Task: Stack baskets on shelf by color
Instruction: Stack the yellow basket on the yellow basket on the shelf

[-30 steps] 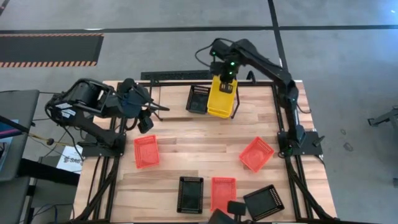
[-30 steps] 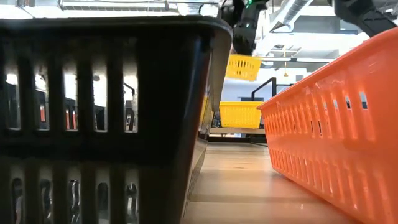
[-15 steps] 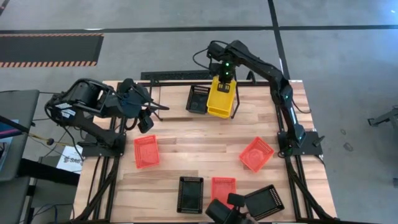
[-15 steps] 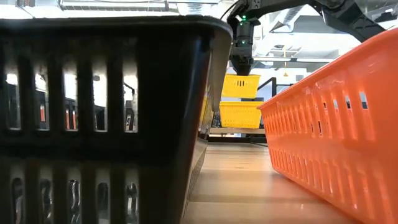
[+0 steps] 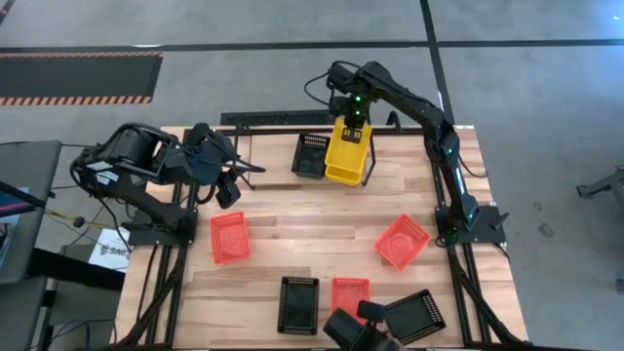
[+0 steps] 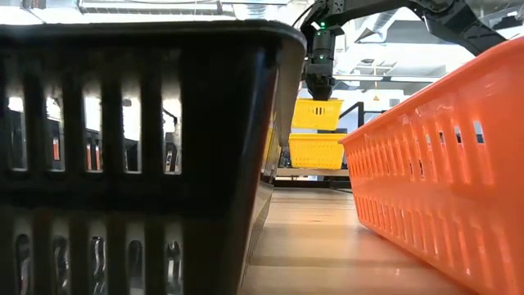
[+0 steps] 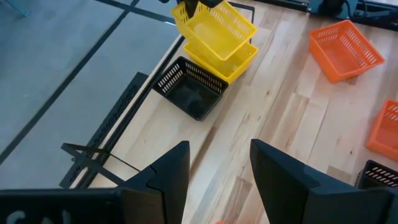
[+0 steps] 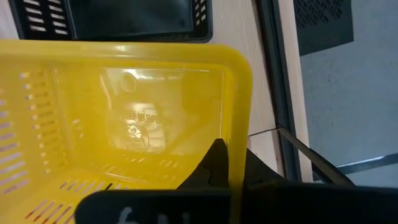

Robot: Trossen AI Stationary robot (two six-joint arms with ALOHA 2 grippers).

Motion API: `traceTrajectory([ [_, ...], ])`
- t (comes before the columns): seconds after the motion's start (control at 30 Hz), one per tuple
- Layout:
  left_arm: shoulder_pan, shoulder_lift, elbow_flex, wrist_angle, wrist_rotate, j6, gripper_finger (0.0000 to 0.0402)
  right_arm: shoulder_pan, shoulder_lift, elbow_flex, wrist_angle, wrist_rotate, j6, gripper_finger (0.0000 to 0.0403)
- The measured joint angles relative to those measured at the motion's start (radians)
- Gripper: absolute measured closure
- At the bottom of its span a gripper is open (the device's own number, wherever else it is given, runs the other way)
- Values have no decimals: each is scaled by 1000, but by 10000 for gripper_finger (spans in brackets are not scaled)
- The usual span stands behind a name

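My right gripper (image 5: 354, 121) is shut on a yellow basket (image 5: 347, 144) and holds it over a second yellow basket (image 6: 315, 152) at the table's far edge. In the low view a gap shows between the two. A black basket (image 5: 311, 154) stands just left of them. A thin black upright (image 5: 370, 164) right of the yellow baskets may belong to the shelf, which is otherwise hard to make out. My left gripper (image 5: 237, 178) waits open over the table's far left, touching nothing. My right gripper holds the yellow basket by the rim of its far short wall (image 8: 239, 118), with one finger inside the basket and one outside. The fingers point down from above. The basket hangs below them, slightly tilted and clear of the yellow basket beneath.
Red baskets lie at the left (image 5: 229, 237), the right (image 5: 403, 241) and near the front (image 5: 349, 295). Black baskets (image 5: 298, 304) (image 5: 414, 317) lie at the near edge. A black frame (image 5: 448, 210) edges the table. Bare wood lies in the middle.
My right gripper has come down with the yellow basket toward the yellow basket below it, still shut. The held basket hangs lower and more level than before, and the gap between the two has shrunk.
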Motion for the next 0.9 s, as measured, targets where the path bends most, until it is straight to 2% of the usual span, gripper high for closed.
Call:
traceTrajectory([
  [0.27,0,0,0,0,-4,0,244,1,-1,-7,4,-1,29,402],
  [0.37,0,0,0,0,-6,0,244,3,-1,-45,2,29,50,402],
  [0.6,0,0,0,0,-6,0,244,16,-1,-151,38,29,45,402],
  [0.9,1,0,0,0,-8,0,244,14,-1,-155,44,32,28,399],
])
